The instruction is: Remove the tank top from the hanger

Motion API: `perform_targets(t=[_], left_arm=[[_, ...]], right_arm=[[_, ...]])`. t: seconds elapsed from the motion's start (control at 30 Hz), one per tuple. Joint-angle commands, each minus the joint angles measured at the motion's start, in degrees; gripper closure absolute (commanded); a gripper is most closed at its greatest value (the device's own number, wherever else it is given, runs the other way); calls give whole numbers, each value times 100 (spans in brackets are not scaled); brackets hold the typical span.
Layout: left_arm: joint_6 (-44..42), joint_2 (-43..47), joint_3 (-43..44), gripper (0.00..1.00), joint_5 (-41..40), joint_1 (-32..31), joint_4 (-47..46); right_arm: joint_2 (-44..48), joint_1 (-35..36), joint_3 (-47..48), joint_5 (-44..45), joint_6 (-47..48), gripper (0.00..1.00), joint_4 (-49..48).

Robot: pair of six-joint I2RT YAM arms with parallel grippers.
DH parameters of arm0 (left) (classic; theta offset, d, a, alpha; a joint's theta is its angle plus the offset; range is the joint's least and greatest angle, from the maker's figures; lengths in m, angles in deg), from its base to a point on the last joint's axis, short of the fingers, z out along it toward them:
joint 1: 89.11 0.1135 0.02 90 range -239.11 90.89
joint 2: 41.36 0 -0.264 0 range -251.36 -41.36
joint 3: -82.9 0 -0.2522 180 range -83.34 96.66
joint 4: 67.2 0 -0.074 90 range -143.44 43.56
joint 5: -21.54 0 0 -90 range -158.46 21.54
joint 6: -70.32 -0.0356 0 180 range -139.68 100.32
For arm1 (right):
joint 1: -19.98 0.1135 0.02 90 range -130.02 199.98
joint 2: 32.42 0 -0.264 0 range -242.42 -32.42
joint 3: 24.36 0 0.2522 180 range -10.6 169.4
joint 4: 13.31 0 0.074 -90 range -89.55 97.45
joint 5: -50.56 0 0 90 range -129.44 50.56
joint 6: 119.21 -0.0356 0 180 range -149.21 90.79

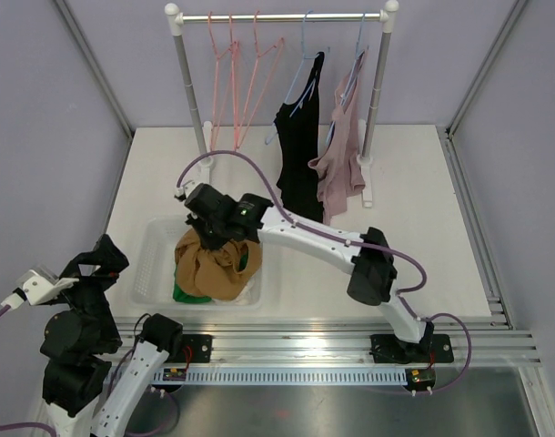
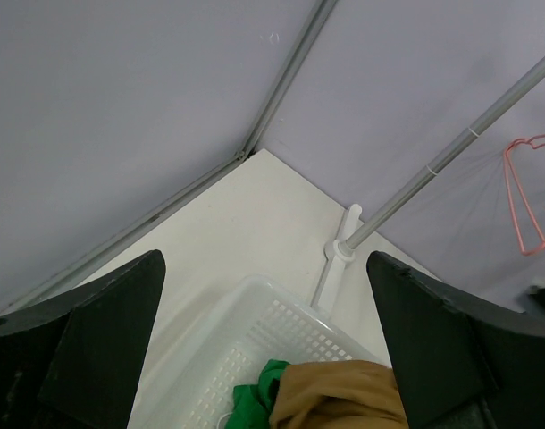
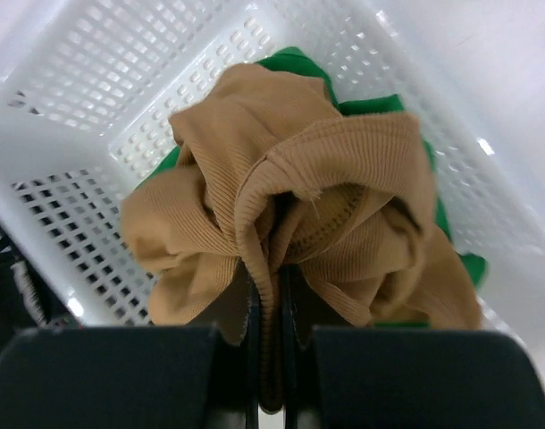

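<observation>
My right gripper (image 1: 214, 238) is shut on a tan ribbed tank top (image 1: 214, 266) and holds it bunched over the white basket (image 1: 150, 264). In the right wrist view the tan fabric (image 3: 290, 206) is pinched between the jaws of the right gripper (image 3: 271, 295). A green garment (image 1: 246, 269) lies in the basket under it. A black tank top (image 1: 300, 150) and a pink tank top (image 1: 343, 150) hang on blue hangers (image 1: 305, 41) on the rail (image 1: 282, 16). My left gripper (image 2: 265, 357) is open and empty, near the basket's left end.
Several empty pink hangers (image 1: 246, 64) hang at the rail's left. The rack's white posts (image 1: 188, 73) and feet (image 1: 367, 177) stand at the back of the table. In the left wrist view, the basket (image 2: 255, 340) lies ahead, with a rack post (image 2: 339, 259) behind it.
</observation>
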Motion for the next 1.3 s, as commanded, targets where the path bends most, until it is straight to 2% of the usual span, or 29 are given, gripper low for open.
perform_targets(t=[0.0, 0.17, 0.27, 0.3, 0.37, 0.4, 0.5, 0.53, 0.6, 0.73, 0.87, 0.97, 1.0, 1.1, 1.27], left_arm=[[36, 5, -5, 1, -174, 26, -279], [44, -21, 21, 1, -174, 35, -244], [53, -4, 4, 1, -139, 35, -261], [44, -4, 4, 1, -121, 26, -261], [53, -21, 13, 1, -112, 35, -252], [53, -30, 21, 1, -86, 26, -252], [36, -65, 21, 1, 10, 35, -261], [18, -143, 22, 1, 37, 35, -261], [-26, -249, 48, 1, 159, 26, -261], [-105, -557, 92, 1, 494, 26, -296], [-140, -943, 136, 1, 836, 35, -305], [-201, -1119, 171, 1, 1424, 35, -419], [-280, -1172, 162, 1, 1774, 35, -471], [-325, -1400, 180, 1, 2067, 52, -507], [-377, -1594, 197, 1, 2216, 52, -454]], right_arm=[[-484, 14, -124, -343, -122, 98, -925], [-732, 23, -1013, -555, -623, 100, -1726], [-784, 32, -1190, -502, -659, 95, -1816], [-750, 32, -1164, -493, -651, 80, -1754], [-618, 23, -1119, -493, -607, 63, -1701], [-435, 23, -1024, -493, -580, 50, -1631], [-83, 23, -551, -363, -414, 35, -1290], [5, 23, -400, -326, -326, 19, -1166], [303, 32, -110, -152, -255, 1, -885], [1164, 23, -388, 236, -141, 0, -795], [2516, 23, -1442, 666, -88, 0, -1103], [3176, 23, -1760, 1508, 0, 0, -1034], [3284, 6, -1752, 2137, 26, 0, -963], [3443, -178, -1490, 2976, -26, 0, -507], [3171, -1452, -778, 2777, -343, 0, -40]])
